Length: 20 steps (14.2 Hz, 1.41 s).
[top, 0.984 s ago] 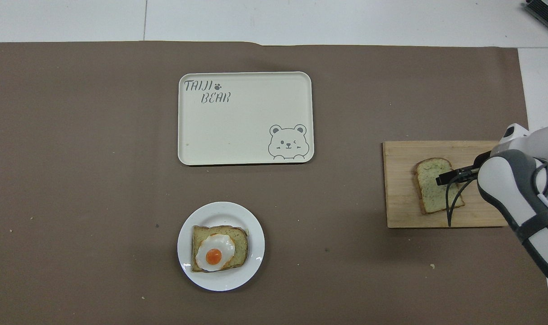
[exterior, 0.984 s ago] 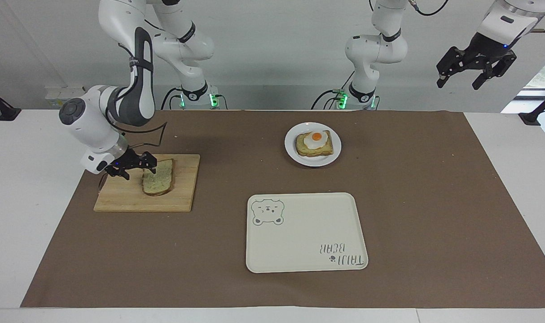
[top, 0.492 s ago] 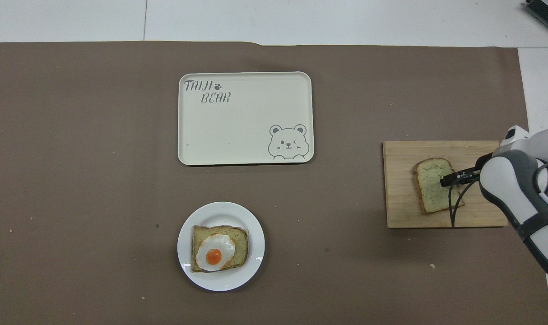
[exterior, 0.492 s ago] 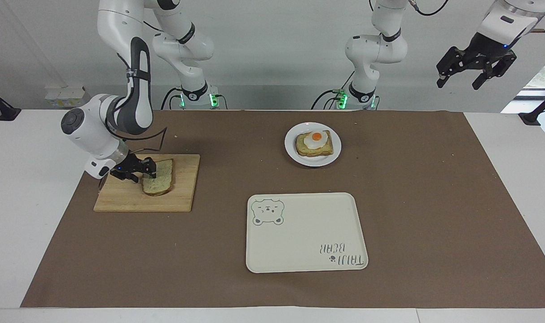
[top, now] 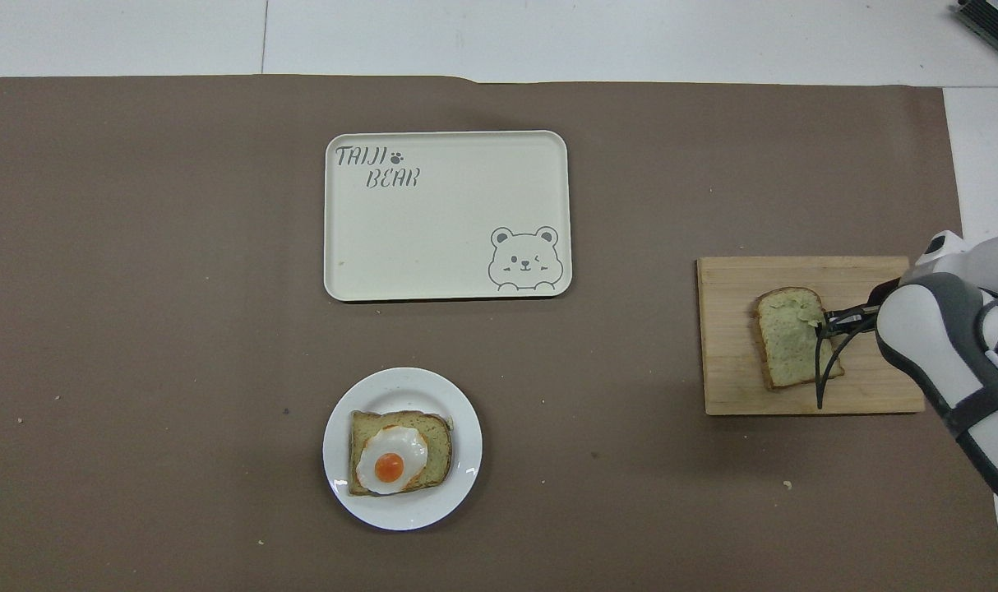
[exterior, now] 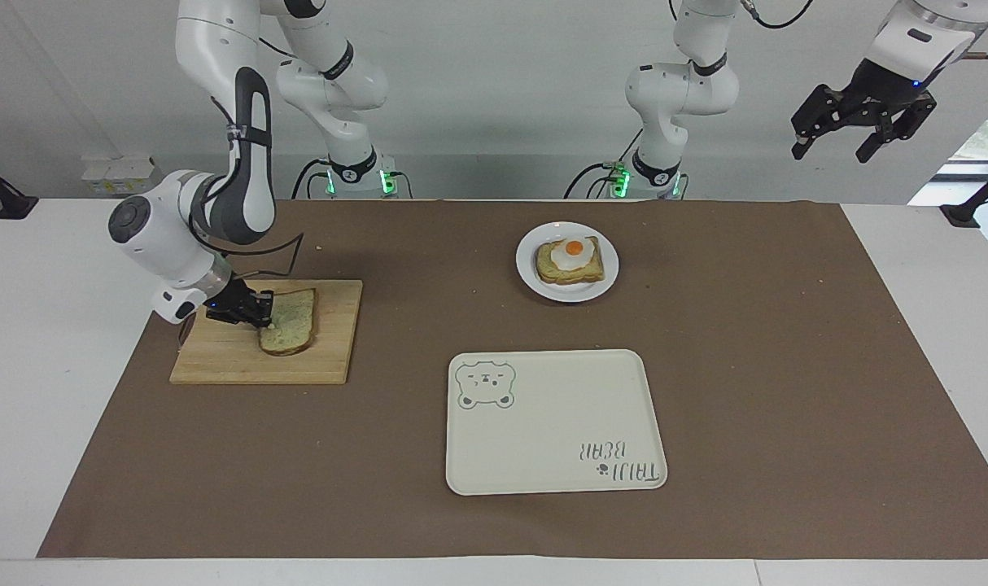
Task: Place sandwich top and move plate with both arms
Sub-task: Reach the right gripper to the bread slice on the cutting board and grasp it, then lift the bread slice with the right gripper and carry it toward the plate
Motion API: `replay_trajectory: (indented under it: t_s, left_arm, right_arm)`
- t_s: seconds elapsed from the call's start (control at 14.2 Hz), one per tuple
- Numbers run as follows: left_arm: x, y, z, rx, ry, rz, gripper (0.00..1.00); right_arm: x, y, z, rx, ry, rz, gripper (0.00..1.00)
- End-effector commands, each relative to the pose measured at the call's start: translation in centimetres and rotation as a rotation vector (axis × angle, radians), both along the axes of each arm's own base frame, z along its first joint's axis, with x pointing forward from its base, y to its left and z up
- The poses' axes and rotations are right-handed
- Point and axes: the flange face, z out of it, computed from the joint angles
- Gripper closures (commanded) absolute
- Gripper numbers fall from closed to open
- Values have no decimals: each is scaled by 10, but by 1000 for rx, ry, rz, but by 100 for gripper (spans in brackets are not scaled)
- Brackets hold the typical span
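**Thin pinch on a soft slice**

The plate, holding the egg-topped bread, sits nearest the robots. On the cutting board at the right arm's end, the right gripper has its fingers closed on the sandwich top's edge. Such a shallow grip could tear or drop it when lifted. The tray lies farthest. The left gripper waits aloft, fingers spread, holding nothing.

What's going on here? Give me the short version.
The right gripper has shut on the edge of the plain bread slice, which lies on the wooden board at the right arm's end of the table. The plate with the egg-topped bread sits untouched, nearer to the robots than the bear tray. The left gripper waits open, raised off the table at its own end.
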Motion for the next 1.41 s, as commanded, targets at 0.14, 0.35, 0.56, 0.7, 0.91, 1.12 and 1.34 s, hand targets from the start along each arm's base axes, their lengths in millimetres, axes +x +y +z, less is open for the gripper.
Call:
replay_trajectory:
  t_s: [0.14,0.35,0.56,0.7,0.91,1.12,1.34]
  left_arm:
    - [-6,2,2,-11,3,-6,0]
    - [-7,2,3,-11,2,-4,0]
    - [-6,2,2,-11,3,-6,0]
    - [-7,2,3,-11,2,-4,0]
    - [-7,2,3,-11,2,-4,0]
    - [-7,2,3,-11,2,-4,0]
    - [-7,2,3,-11,2,-4,0]
  right_arm:
    - [12,2,9,12,-20,-16,100]
    - [20,8,34,30,0,7,100]
    - [23,19,66,65,53,45,100]
    - [15,37,82,92,104,86,100]
    - [10,82,99,124,159,150,100]
    - [3,118,103,189,219,132,100]
    - [0,167,104,186,244,152,100]
